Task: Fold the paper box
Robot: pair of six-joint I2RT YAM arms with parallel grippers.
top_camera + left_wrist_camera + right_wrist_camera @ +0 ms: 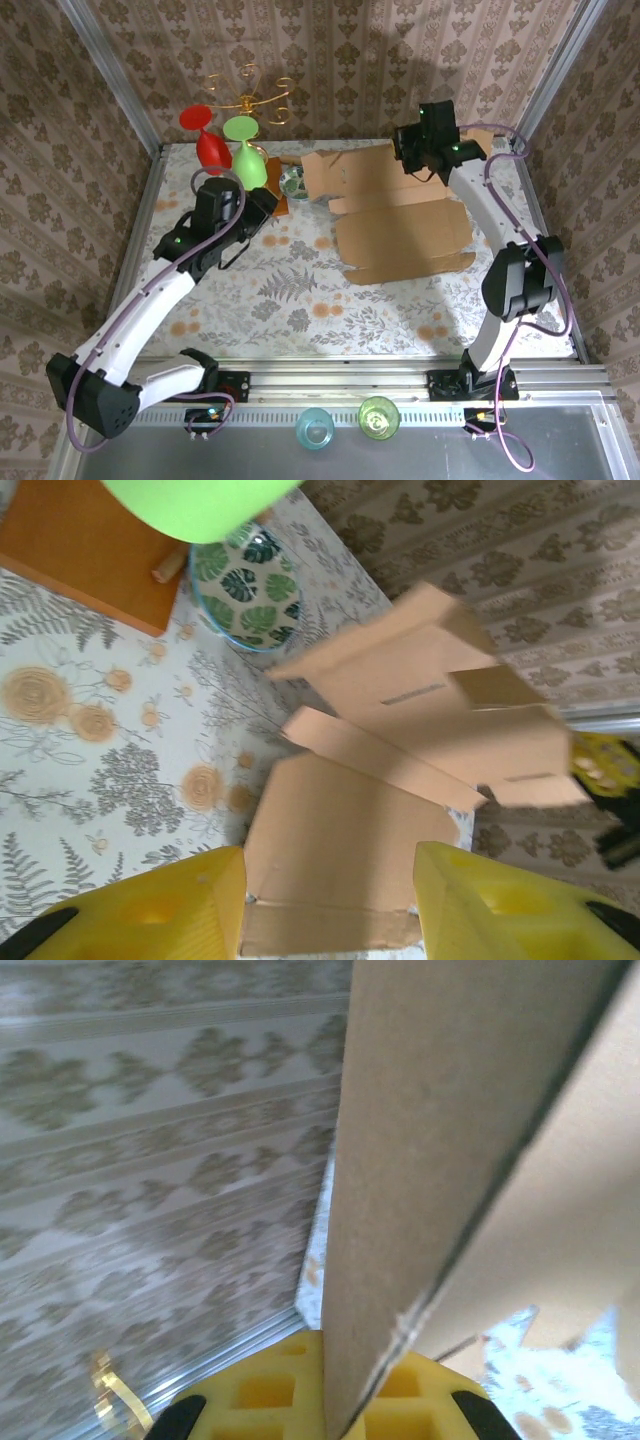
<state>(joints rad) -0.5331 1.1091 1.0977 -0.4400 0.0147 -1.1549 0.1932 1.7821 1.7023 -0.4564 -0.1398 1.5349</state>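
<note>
Paper box (400, 235) lies mostly flat on the worktop (290, 300), ahead of both claws, with its far panel (350, 170) raised off the surface. The right claw (335, 1400) is pressed together on the edge of that panel: in the right wrist view the cardboard sheet rises straight up from between its yellow fingers (250, 1395). The left claw (330, 900) stands spread and holds nothing. The box's near end and its flaps lie just beyond the left claw's fingertips, apart from them. A leaf-patterned bowl (245, 590) and a wooden board (85, 545) sit further off to its left.

The step in hand looks like the first fold, standing the far panel up along its crease, and the task seems at an early stage, since most of the sheet is unfolded. The next move probably calls for the left claw to reach forward and take hold of the raised far panel's left end, so both claws can swing the panel over.
</note>
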